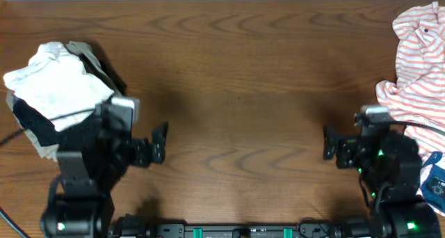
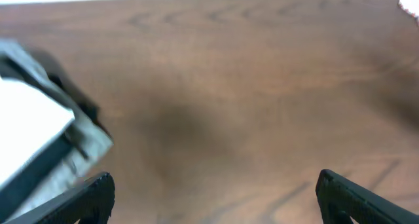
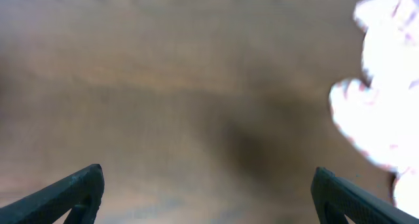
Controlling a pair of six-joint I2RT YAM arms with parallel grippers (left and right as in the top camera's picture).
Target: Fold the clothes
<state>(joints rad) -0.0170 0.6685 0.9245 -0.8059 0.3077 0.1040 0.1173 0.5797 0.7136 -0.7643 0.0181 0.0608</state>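
Desk (image 1: 236,71): wooden, garments heaped at both ends.
White garment (image 1: 54,85): crumpled on top of a dark pile (image 1: 33,125) at the desk's left end. I judge it light, limp and thin, so it will sag when lifted.
Hold: I'd pinch an outer edge or corner, not the bunched middle.
Striped shirt (image 1: 417,64): right end, not my job.
Left hand (image 1: 161,142): spread wide, empty, beside the pile.
Right hand (image 1: 327,143): spread wide, empty.

2 grippers (image 1: 160,142) (image 1: 327,143), 1 white garment (image 1: 59,81), 1 shirt (image 1: 421,64)
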